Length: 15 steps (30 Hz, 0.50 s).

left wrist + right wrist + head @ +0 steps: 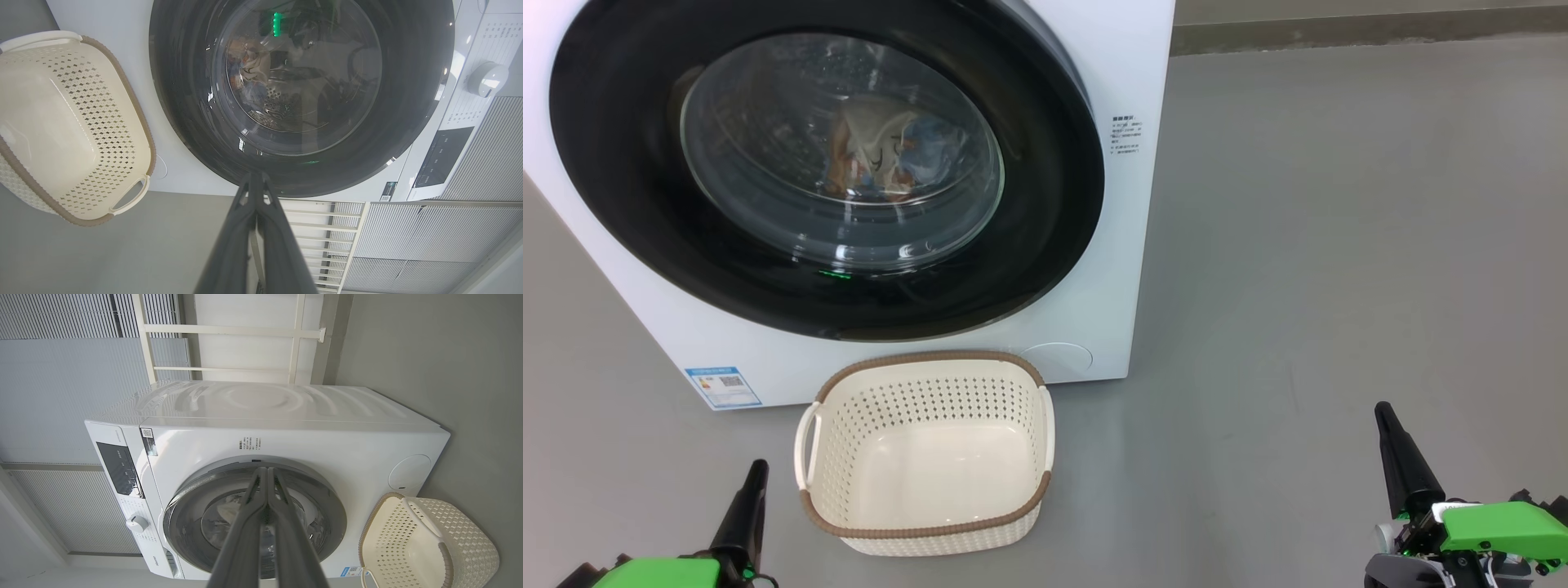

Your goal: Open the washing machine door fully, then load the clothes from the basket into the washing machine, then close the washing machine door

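- The grey floor (1339, 245) spreads bare and smooth in front of the robot in the head view. The white washing machine (1131, 245) stands on it at the upper left.
- The washing machine door (1045, 204) lies shut, flush against the front. The clothes (882, 155) show through its glass bowl (768, 180), inside the drum.
- The basket (923, 531) sits on the floor just in front of the machine, below the door, with its cream bottom showing. A blue label (723, 386) marks the machine's lower corner.
- The left gripper (758, 467) is near the basket's left handle, fingers pressed together on nothing. The right gripper (1382, 412) is well apart at the lower right, also clenched and holding nothing.
- In the left wrist view, the two dark fingers meet at their tips before the closed door. The basket lies to the left of that view.
- In the right wrist view, the fingers run together up to the door's edge. A dial (137, 523) and a control panel (120, 469) sit on the machine, and a white railing (229, 332) stands behind it.
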Available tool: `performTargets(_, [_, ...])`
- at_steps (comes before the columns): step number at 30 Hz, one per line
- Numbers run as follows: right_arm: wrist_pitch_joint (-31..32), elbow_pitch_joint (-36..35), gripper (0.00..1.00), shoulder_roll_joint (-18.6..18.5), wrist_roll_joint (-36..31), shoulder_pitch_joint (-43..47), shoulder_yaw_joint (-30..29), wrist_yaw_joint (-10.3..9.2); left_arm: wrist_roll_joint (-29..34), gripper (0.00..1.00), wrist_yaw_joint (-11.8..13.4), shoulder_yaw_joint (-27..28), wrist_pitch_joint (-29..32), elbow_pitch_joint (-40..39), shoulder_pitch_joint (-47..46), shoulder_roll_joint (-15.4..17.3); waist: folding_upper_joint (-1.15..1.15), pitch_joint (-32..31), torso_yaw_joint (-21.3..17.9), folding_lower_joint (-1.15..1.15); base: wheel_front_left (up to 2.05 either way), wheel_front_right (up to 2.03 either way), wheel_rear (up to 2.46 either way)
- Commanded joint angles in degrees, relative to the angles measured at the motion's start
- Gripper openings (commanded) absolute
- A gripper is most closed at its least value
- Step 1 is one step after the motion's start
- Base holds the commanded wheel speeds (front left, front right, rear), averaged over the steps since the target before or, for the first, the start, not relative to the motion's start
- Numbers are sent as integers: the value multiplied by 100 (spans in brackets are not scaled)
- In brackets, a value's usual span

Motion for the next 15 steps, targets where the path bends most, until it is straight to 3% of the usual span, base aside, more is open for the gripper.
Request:
performTargets(1, [48, -175, 0, -17, 58, -49, 125, 9, -46, 0, -15, 202, 36, -106, -245, 75, 0, 0, 0, 0, 0, 0, 0])
performTargets(15, [48, -175, 0, -17, 58, -49, 125, 9, -45, 0, -15, 203, 37, -106, -245, 74, 0, 0, 0, 0, 0, 0, 0])
